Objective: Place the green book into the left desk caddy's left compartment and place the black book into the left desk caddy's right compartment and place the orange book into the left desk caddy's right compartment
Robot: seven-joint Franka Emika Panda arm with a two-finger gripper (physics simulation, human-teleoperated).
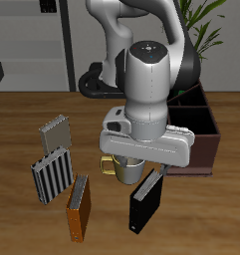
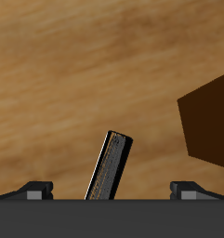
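Observation:
The black book stands on its edge near the table's front edge. In the wrist view it shows below and between my fingers. My gripper hangs above it, open, with the fingertips wide apart and holding nothing. The orange book stands beside the black one at the front; the wrist view doesn't show it. The left desk caddy, a dark maroon box with dividers, sits farther back beside the arm. The green book is partly in view inside the caddy.
A yellowish mug sits under my hand, just behind the black book. A black and white striped book and a plain grey book stand behind the orange book. A potted plant stands behind the caddy.

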